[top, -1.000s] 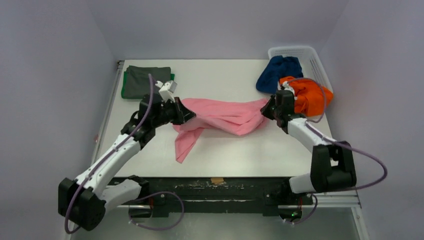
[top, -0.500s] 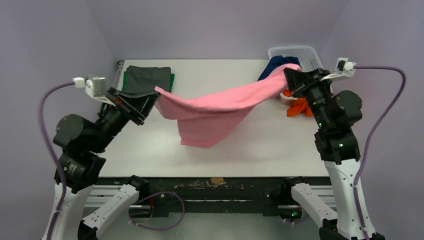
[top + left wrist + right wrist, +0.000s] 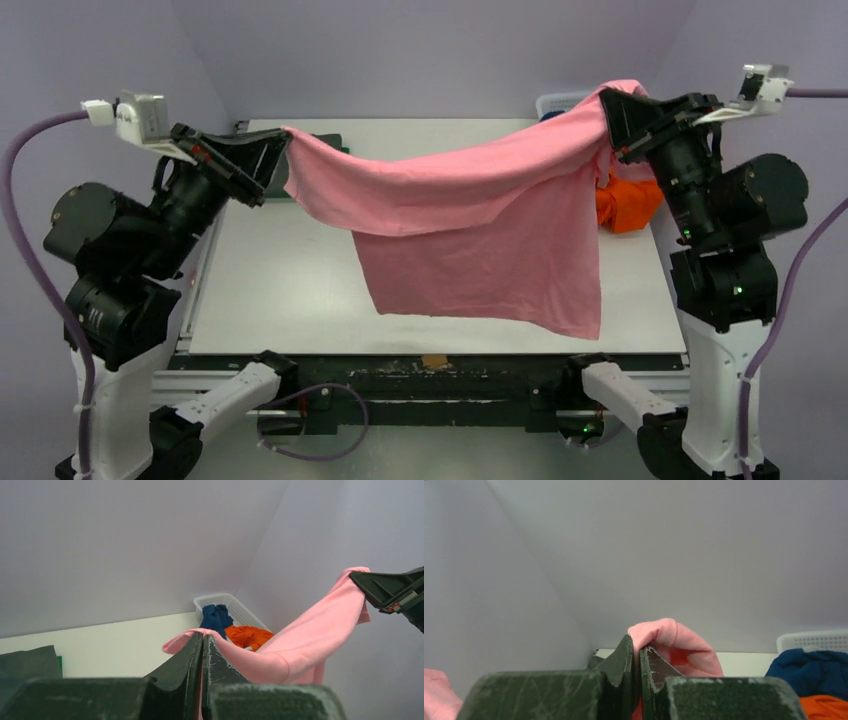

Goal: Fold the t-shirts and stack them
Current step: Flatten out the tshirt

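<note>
The pink t-shirt (image 3: 470,230) hangs in the air over the table (image 3: 290,290), strung between the two raised arms. Its upper edge sags in a shallow curve from one gripper to the other, and the body falls below as a wide, loose sheet whose lower hem slants down toward the right. The left gripper (image 3: 275,150) has its fingers pressed together on the shirt's left end, a small fold of pink cloth pinched at the tips in the left wrist view. The right gripper (image 3: 612,115) is likewise clamped on the right end, where a rounded bunch of pink cloth bulges out above its closed fingertips in the right wrist view. Behind the hanging shirt at the far right, the orange t-shirt (image 3: 625,205) lies crumpled in the white mesh basket (image 3: 235,607), with the navy blue t-shirt (image 3: 214,617) heaped just behind it and touching it. At the table's far left corner, the dark grey t-shirt (image 3: 25,662) lies flat, with a thin strip of the green t-shirt (image 3: 59,665) showing at its edge; how these two are layered cannot be told.
</note>
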Controlling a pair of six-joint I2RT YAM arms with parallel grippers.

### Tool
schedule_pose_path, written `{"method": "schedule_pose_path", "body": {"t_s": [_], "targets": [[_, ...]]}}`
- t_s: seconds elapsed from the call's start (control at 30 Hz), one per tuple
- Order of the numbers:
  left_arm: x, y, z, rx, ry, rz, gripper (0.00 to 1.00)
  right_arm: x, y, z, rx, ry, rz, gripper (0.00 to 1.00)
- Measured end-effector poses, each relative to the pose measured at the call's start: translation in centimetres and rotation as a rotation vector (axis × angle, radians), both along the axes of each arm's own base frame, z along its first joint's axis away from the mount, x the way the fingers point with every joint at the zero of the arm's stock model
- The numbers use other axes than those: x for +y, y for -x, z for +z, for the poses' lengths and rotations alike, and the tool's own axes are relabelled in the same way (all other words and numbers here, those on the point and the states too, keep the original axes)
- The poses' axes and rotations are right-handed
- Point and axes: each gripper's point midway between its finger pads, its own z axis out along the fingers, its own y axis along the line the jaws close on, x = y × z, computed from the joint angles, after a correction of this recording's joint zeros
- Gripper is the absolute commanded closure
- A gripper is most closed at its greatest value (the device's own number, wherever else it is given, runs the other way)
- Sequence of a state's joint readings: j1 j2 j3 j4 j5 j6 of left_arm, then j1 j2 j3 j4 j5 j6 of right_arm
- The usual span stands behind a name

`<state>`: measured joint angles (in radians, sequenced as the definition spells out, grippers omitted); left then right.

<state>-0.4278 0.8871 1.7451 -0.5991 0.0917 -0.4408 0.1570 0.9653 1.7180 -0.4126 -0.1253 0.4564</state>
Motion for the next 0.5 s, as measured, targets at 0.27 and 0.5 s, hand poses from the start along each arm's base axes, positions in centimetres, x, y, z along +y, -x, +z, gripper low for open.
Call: {"method": "schedule_pose_path", "body": {"t_s": [0.27,0.5], "targets": [[0.4,-11.7,-2.6,0.192,-0.078,0.145,1.0,1.7,-11.6,-6.5,0.215,0.051,-0.005,1.0],[1.6,-23.0,-6.7,0.387,-0.095,0.177,1.0,3.5,-23.3,-12.4,0.391,0.111,-0.006,1.0]]}}
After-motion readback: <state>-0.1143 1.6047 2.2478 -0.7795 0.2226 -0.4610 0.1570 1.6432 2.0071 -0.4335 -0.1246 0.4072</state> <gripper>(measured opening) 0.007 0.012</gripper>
